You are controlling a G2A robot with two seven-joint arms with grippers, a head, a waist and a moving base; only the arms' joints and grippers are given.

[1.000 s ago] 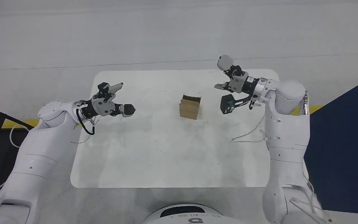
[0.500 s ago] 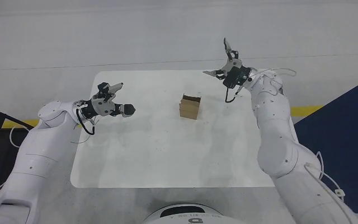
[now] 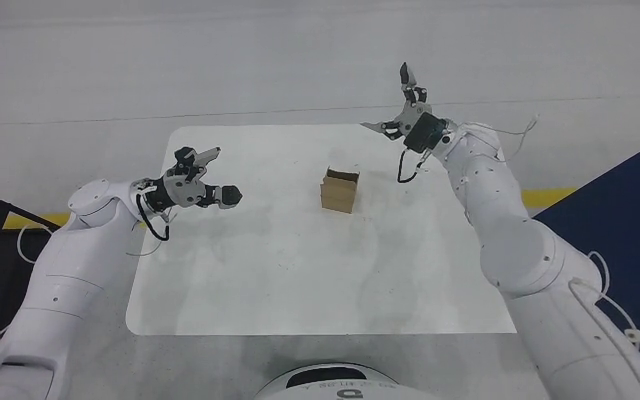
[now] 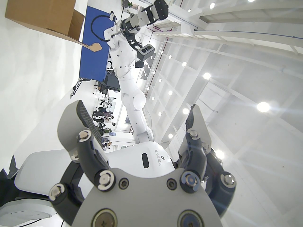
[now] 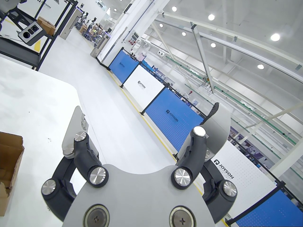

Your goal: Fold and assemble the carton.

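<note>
A small brown carton stands at the middle of the white table, with its top flaps open. My left gripper hovers open over the table's left part, well apart from the carton, nothing between its fingers. The left wrist view has the carton far off beyond the open left gripper. My right gripper is open and empty, raised over the table's far edge, behind and to the right of the carton. In the right wrist view the carton sits beside the open right gripper.
A dark blue panel stands off the table's right side, with a yellow floor line beside it. Blue and white barriers line the floor beyond the table's far edge.
The right arm has swung away from beside the carton, up and back to the table's far edge, turning its gripper outward. The left arm and the carton have kept still.
</note>
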